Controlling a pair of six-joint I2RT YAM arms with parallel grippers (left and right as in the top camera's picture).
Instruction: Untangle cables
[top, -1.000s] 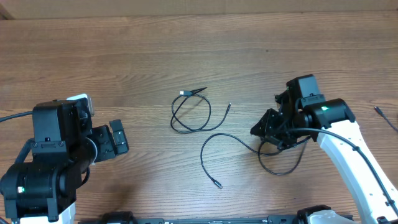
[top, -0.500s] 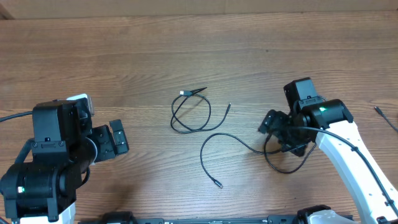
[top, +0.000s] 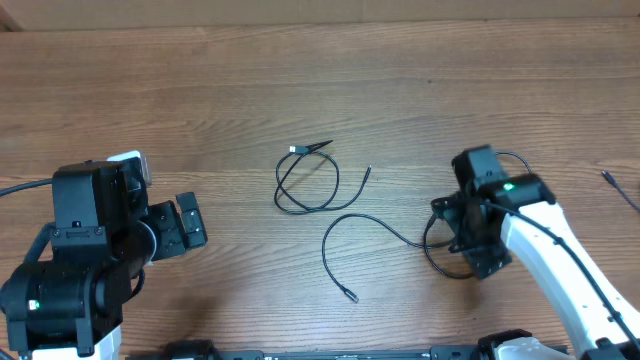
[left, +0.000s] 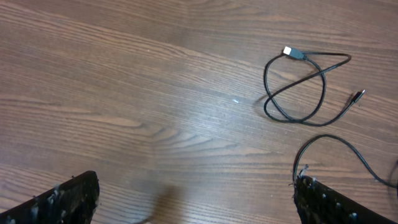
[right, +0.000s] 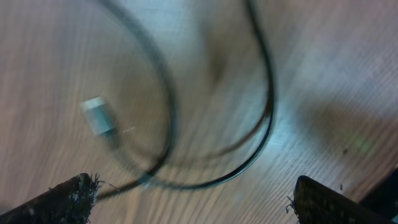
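Cables sit in three places on the worktop (top: 330, 70), each read here from the nearest claw. Over on its side, the right claw (right: 189, 193) hangs with fingers spread wide and grips nothing. Directly beneath it lies a loose loop (right: 264, 134) of thin black cord, with a pale plug (right: 99, 118) just inside its left finger. That wrist view is blurred, so I cannot tell whether strands cross there. From under this claw a long tail (top: 350, 222) runs toward the left claw's side. Equally wide open and empty is the left claw (left: 196, 196). The coiled cable (left: 298, 87) lies ahead of it and to its right, well apart from both claws. A stray cord end (top: 620, 188) shows beyond the right claw.

The step looks like a fresh grip on the loop. It should go best if the claw drops onto one strand only, close to the plug, then draws that end outward, away from the coiled cable. Staying low should let the tail follow without sweeping into its neighbour.
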